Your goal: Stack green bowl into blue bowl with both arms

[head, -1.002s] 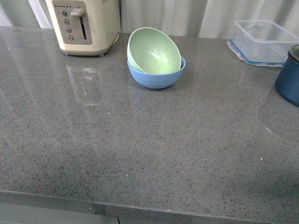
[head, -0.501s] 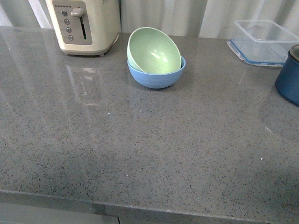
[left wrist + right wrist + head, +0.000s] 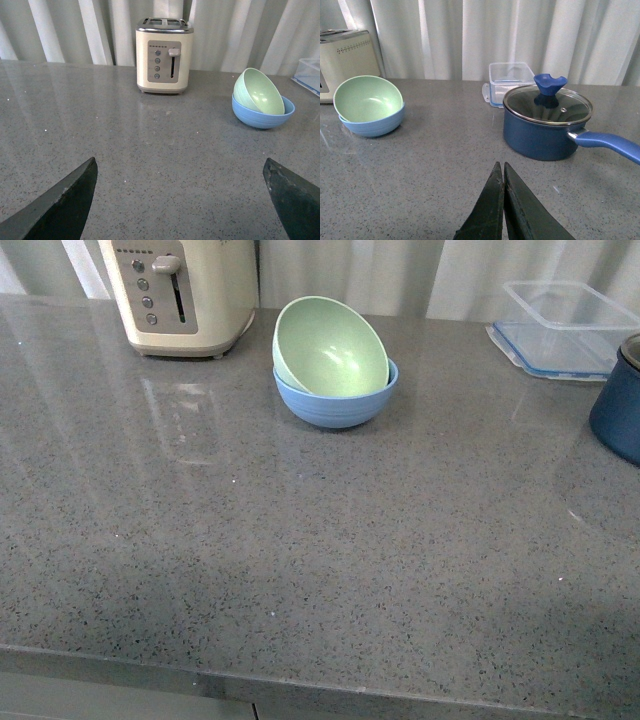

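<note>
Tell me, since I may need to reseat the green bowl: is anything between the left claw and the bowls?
Nothing visible. Bare counter lies between the open left claw and the green bowl, tilted in the blue bowl. The toaster stands off to the side.

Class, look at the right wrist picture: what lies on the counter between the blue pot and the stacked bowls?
Nothing: in the right wrist view, bare grey counter separates the blue pot from the green bowl tilted in the blue bowl.

Green bowl (image 3: 330, 347) in blue bowl (image 3: 335, 405) (tilted), toaster (image 3: 183, 295) left.
</note>
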`<state>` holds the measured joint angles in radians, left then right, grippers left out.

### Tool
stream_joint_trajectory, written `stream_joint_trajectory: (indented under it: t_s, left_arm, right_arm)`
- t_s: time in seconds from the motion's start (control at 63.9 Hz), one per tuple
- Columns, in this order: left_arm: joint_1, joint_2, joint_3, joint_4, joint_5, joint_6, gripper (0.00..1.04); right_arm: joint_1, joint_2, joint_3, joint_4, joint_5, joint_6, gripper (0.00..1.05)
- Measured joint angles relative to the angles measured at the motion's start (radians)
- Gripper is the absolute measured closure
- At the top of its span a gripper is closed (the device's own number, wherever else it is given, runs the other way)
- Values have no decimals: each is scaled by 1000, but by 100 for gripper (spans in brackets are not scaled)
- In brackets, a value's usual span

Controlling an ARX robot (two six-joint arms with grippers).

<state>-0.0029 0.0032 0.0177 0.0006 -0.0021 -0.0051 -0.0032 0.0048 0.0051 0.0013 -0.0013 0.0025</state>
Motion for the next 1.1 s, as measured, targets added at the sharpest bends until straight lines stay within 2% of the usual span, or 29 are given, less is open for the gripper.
stream_joint_trajectory:
  t_s: [0.642, 0.83, 0.94, 1.096]
  left_arm:
    - [0, 0, 0, 0, 0, 0, 7]
    - [0, 0, 0, 0, 0, 0, 7]
    - [0, 0, 0, 0, 0, 0, 7]
    - [0, 0, 0, 0, 0, 0, 7]
  right_arm:
    - [0, 0, 0, 0, 0, -1, 103]
    - [0, 0, 0, 0, 0, -1, 68]
    - [0, 0, 0, 0, 0, -1, 41]
    - [0, 0, 0, 0, 0, -1, 13]
